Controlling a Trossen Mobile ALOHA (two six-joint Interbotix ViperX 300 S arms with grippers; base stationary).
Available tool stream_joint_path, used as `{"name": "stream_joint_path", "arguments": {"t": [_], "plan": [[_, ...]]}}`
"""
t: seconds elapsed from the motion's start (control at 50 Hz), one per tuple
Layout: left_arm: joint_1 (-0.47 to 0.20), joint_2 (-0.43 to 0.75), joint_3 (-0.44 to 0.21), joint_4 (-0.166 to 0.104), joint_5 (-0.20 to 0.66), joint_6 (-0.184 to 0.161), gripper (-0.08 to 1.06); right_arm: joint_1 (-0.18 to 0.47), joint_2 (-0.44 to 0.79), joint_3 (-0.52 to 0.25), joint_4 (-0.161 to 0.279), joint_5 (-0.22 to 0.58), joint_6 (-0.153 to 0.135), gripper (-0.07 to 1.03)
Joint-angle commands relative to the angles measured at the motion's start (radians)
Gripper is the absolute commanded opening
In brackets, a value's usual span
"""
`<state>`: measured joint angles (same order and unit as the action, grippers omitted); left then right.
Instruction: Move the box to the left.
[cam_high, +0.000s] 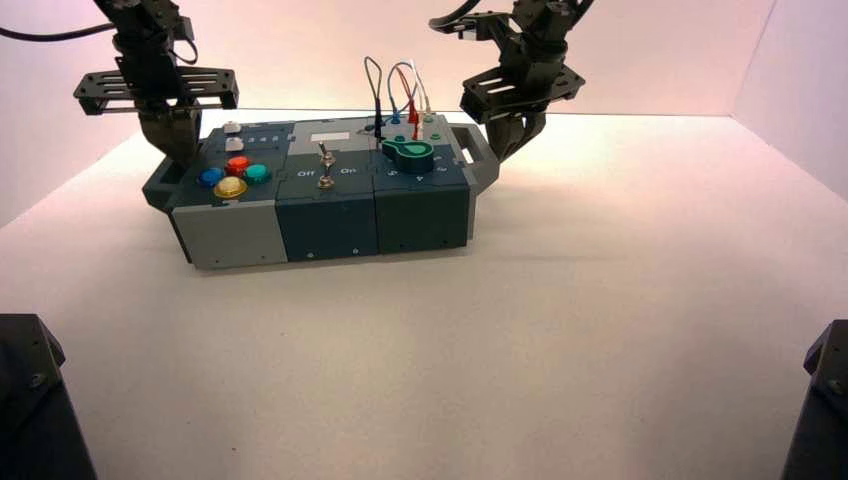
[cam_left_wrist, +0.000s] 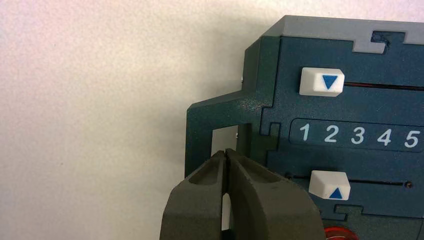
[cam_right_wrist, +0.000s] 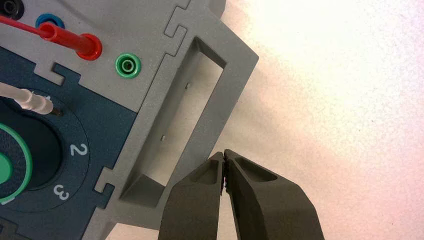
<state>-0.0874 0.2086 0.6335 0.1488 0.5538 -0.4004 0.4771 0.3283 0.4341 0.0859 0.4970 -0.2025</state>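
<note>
Hands closed, empty: left (cam_left_wrist: 224, 152) over left handle (cam_left_wrist: 200, 130), right (cam_right_wrist: 223, 154) beside right handle (cam_right_wrist: 227, 82).

So both arms are reaching in from the far side, wrists tipped downward. Left gripper (cam_left_wrist: 224, 152) is pointing down on the left with its fingertips pinched together, nothing between them. Right gripper (cam_right_wrist: 224, 154) is angled down over on the right, well apart from the other one, tips shut too.
</note>
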Motion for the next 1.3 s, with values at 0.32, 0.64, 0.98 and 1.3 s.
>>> {"name": "stream_joint_path", "arguments": {"t": [0.32, 0.64, 0.98, 1.3], "plan": [[-0.023, -0.005, -0.011, 0.025, -0.018, 0.006, -0.03, 0.129, -0.018, -0.029, 0.011, -0.029, -0.011, 0.02], [0.054, -0.023, -0.008, 0.028, -0.018, 0.006, -0.03, 0.19, -0.017, -0.049, 0.012, -0.041, -0.014, 0.02], [0.115, -0.029, -0.008, 0.034, -0.018, 0.006, -0.03, 0.247, -0.015, -0.055, 0.012, -0.049, -0.014, 0.02], [0.193, -0.028, 0.002, 0.044, -0.018, 0.006, -0.03, 0.327, -0.011, -0.06, 0.011, -0.069, -0.017, 0.02]]}}
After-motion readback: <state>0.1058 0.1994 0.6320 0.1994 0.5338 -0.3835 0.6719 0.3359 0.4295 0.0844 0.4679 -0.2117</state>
